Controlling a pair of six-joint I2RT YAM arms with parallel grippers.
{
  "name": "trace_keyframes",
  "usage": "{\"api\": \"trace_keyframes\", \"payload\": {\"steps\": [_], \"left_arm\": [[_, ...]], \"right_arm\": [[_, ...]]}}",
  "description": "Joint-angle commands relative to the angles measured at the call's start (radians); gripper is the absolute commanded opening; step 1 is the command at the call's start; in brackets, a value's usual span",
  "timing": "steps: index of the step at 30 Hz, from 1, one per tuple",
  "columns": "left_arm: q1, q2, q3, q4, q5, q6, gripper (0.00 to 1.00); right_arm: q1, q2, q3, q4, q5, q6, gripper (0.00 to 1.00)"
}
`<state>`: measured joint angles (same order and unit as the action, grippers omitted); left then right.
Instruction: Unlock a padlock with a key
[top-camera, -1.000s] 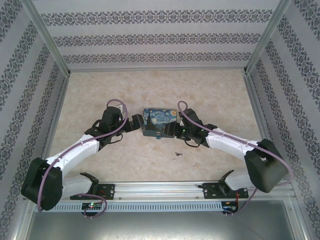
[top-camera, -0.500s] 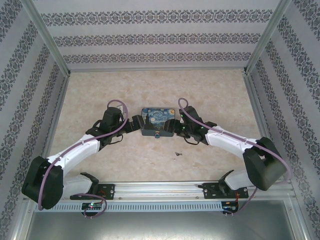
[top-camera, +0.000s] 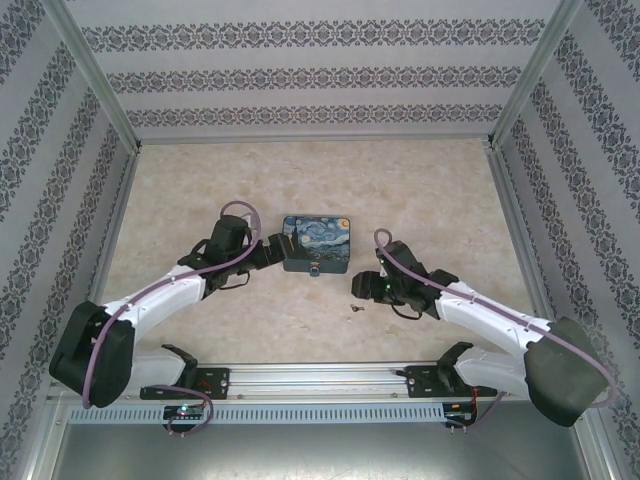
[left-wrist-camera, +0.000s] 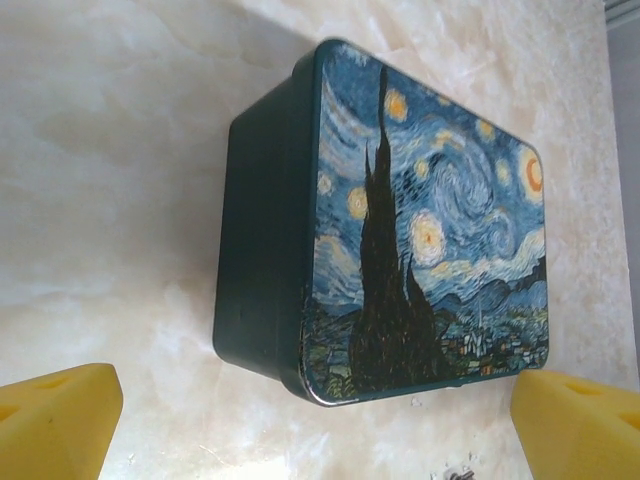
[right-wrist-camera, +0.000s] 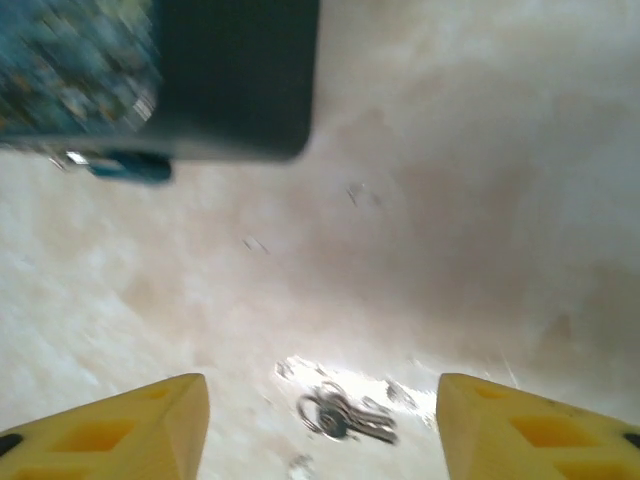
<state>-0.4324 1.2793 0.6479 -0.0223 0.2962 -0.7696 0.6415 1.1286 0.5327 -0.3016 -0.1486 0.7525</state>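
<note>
While left tool (left-wrist-camera: 318, 428) faces box (left-wrist-camera: 420, 220), right tool (right-wrist-camera: 320, 425) spread over likely key (right-wrist-camera: 346, 418)

No writing, number or brand mark can be read anywhere; the box (left-wrist-camera: 420, 230) just ahead of the left gripper (left-wrist-camera: 318, 430) bears only a painted night sky; the padlock (right-wrist-camera: 130, 165), ahead and left of the right gripper (right-wrist-camera: 320, 435), is too blurred to read.

The left arm (top-camera: 160, 290) is stretched forward and turned toward the middle. The left gripper (top-camera: 272, 246) is held open, and its yellow fingers (left-wrist-camera: 60, 415) are seen wide apart in the left wrist view. The right arm (top-camera: 480, 315) is also bent inward, lower in the top view. The right gripper (top-camera: 358, 287) is partly open and pointed downward.
</note>
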Motion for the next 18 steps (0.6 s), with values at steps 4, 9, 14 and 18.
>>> {"api": "trace_keyframes", "payload": {"steps": [4, 9, 14, 18], "left_arm": [[-0.028, 0.038, 0.061, 0.027, 0.018, -0.015, 1.0], [-0.036, 0.048, 0.062, 0.03, 0.011, -0.015, 1.0], [-0.04, 0.049, 0.058, 0.032, 0.007, -0.016, 1.0], [-0.04, 0.051, 0.057, 0.036, 0.002, -0.018, 1.0]], "right_arm": [[0.087, 0.054, 0.016, -0.044, 0.075, -0.028, 0.56], [0.15, 0.135, 0.055, -0.062, 0.126, -0.042, 0.54], [0.19, 0.205, 0.09, -0.061, 0.151, -0.044, 0.48], [0.215, 0.254, 0.116, -0.058, 0.159, -0.044, 0.41]]}}
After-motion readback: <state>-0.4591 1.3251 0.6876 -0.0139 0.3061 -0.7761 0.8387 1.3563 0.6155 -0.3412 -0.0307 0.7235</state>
